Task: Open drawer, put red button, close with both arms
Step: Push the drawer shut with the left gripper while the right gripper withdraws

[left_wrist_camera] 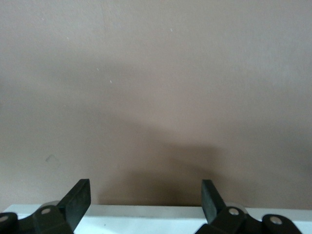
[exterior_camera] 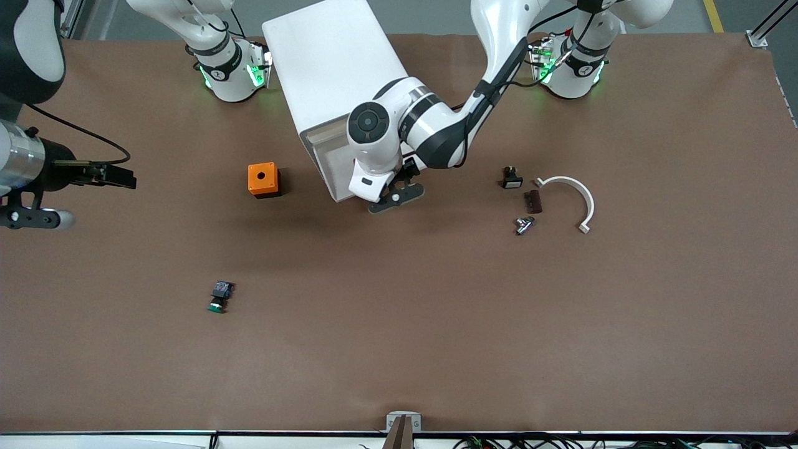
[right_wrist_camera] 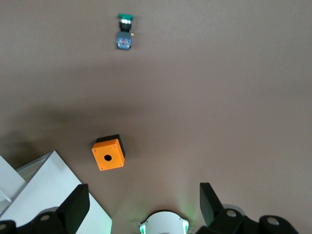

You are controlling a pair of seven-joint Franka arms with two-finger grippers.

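The red button shows in no view. The white drawer cabinet (exterior_camera: 327,75) stands at the robots' edge of the table, its drawer front (exterior_camera: 327,159) facing the front camera. I cannot tell whether the drawer is ajar. My left gripper (exterior_camera: 396,196) is open and raised above the table in front of the cabinet. In the left wrist view the open left gripper (left_wrist_camera: 146,187) has a white edge (left_wrist_camera: 146,218) lying between the bases of its fingers. My right gripper (exterior_camera: 112,176) is open and empty, held high over the right arm's end of the table, and also shows in its wrist view (right_wrist_camera: 144,192).
An orange box (exterior_camera: 264,179) (right_wrist_camera: 108,154) sits beside the cabinet toward the right arm's end. A green-capped button (exterior_camera: 218,298) (right_wrist_camera: 125,29) lies nearer the front camera. Toward the left arm's end lie a black switch (exterior_camera: 511,179), a brown block (exterior_camera: 533,201), a metal part (exterior_camera: 523,224) and a white curved bracket (exterior_camera: 576,199).
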